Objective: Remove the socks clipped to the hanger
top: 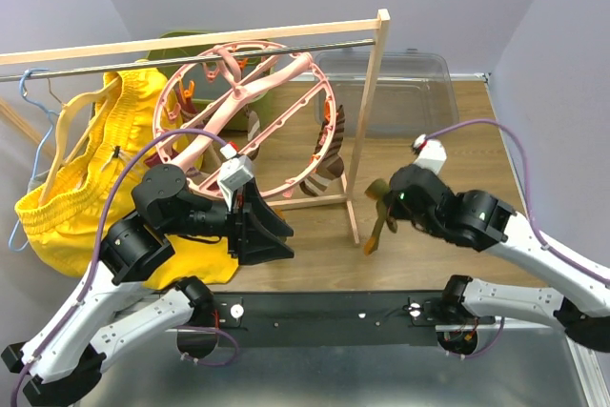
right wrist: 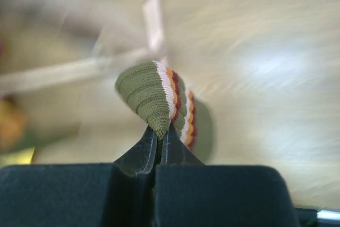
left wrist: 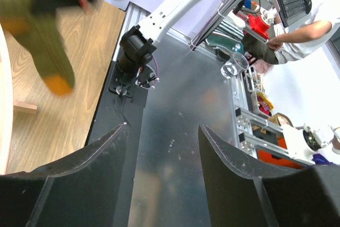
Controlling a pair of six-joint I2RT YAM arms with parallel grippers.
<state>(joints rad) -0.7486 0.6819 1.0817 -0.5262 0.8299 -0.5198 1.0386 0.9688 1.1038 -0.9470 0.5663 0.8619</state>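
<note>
The right tool [right wrist: 159, 140] is pinched together on the ribbed cuff of an olive sock [right wrist: 144, 91], whose edge shows white, orange and red stripes; seen from above, this sock hangs off the tool over the middle of the table [top: 429, 254], free of the clips and just to the right of the near foot of the wooden rack [top: 368, 121]; its lower end is orange. The left tool [top: 270, 233] stands with its dark fingers apart and nothing between them, over the table's near-left part, below the pink hanger [top: 276, 83]. That hanger hangs tilted from the rack's rail toward the far-left side; a striped sock [top: 330, 154] is clipped at the right of its ring. Yellow shorts [top: 91, 178] hang on the rail to the left of the hanger; a clear bin [top: 410, 92] sits at the table's far edge, behind the rack.
</note>
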